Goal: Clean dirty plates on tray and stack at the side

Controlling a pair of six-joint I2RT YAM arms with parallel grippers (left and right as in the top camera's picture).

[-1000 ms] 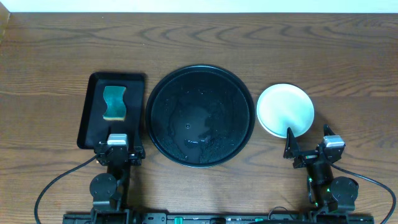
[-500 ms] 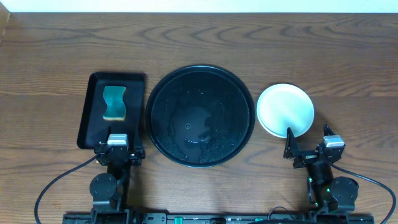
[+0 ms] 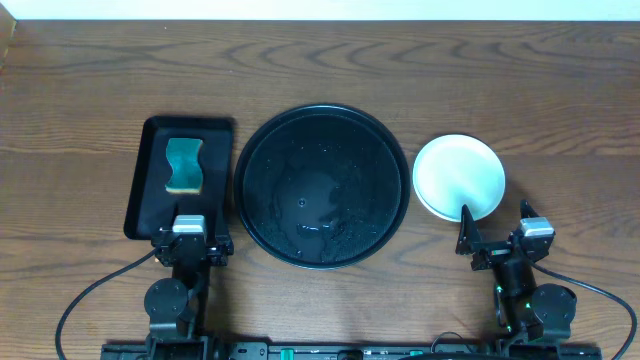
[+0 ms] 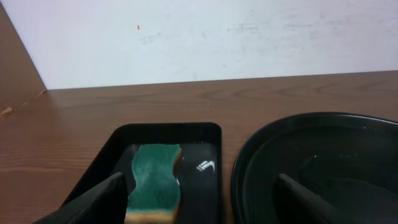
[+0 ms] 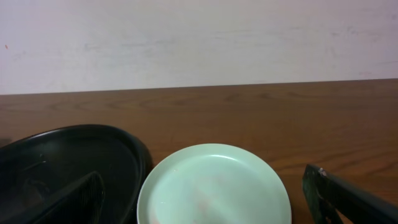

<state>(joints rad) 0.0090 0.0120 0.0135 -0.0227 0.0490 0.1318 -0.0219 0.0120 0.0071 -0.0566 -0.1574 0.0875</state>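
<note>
Nothing has moved: pale mint plate, round with no long axis, lies flat centre-right beside glossy black tray; left gripper and right gripper gape wide, empty.

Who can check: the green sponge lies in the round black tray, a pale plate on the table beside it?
Wrong tray: the green sponge lies in the rectangular tray, as the overhead view shows. The pale plate does sit on the table beside the round tray.
</note>
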